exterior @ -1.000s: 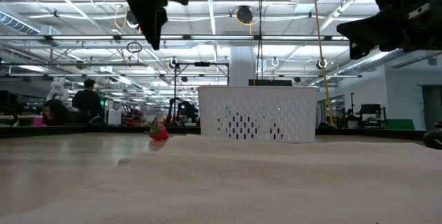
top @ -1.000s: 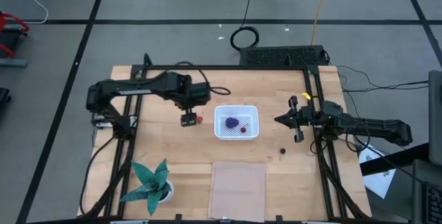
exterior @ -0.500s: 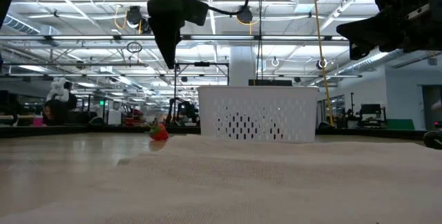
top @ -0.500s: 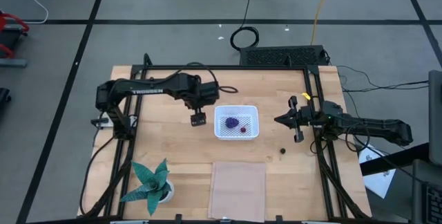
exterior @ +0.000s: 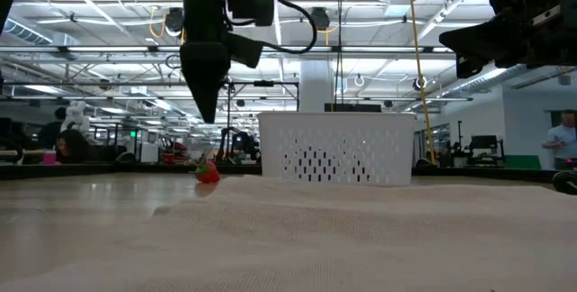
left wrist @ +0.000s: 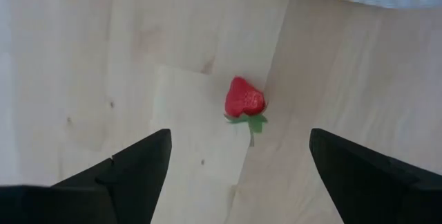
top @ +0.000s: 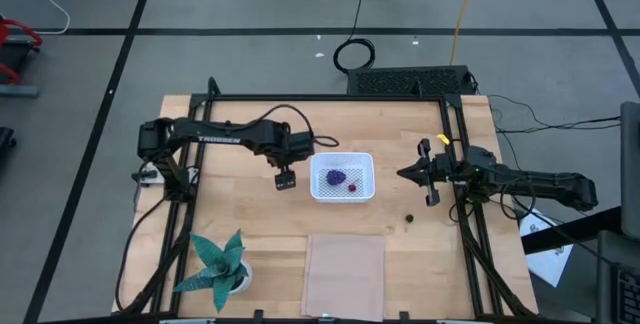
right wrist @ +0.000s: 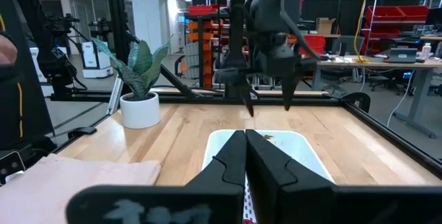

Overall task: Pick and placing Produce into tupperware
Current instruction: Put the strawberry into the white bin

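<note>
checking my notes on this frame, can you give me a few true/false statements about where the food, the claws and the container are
1. The left claw is open above the strawberry. True.
2. The strawberry lies inside the white container. False: it lies on the wood beside the container.
3. The purple piece is in the container. True.
4. The right claw holds a dark ball. False: it is shut on nothing, off to the container's right.
5. One small dark ball lies on the table outside the container. True.
6. The potted plant stands inside the container. False: it stands at the table's near left corner.
</note>
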Tool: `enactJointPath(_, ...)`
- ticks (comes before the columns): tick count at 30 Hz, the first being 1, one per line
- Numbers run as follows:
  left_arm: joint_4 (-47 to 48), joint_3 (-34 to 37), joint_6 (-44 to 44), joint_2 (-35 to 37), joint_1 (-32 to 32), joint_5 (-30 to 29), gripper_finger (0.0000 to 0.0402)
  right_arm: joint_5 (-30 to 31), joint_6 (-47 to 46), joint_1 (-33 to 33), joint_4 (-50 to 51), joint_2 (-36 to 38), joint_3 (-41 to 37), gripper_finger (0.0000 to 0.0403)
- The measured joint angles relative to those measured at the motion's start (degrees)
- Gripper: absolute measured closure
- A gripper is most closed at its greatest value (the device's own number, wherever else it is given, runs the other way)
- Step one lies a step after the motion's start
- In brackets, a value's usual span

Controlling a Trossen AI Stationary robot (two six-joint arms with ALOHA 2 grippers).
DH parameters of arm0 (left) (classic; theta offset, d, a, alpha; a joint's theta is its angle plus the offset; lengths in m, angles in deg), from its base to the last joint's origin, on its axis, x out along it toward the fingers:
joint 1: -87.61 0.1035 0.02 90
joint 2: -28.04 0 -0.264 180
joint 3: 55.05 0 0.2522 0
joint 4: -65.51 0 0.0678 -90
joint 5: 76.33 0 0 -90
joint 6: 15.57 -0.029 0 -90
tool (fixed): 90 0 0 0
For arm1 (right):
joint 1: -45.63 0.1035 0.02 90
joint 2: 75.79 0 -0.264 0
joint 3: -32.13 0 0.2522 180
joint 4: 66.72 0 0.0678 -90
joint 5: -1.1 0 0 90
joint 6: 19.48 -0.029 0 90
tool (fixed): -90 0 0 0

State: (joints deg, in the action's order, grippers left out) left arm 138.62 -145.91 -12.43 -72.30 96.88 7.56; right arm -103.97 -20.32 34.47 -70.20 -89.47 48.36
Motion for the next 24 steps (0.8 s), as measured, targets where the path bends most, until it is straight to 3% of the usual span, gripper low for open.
enactJointPath(8,-9.9,3.9,0.3,0.0,0.2,4.1,0.0053,0.0,0.0,0.0,-0.1,0.0,0.0,0.0403)
enactJointPath(17,-10.0,6.0,6.5,0.0,0.8,3.7,0.0053,0.0,0.0,0.0,-0.4,0.0,0.0,0.0403)
enactJointPath(24,-9.6,6.2,1.9,0.0,0.7,3.5,0.0053,0.0,-1.5,0.0,-1.0,0.0,0.0,0.0403)
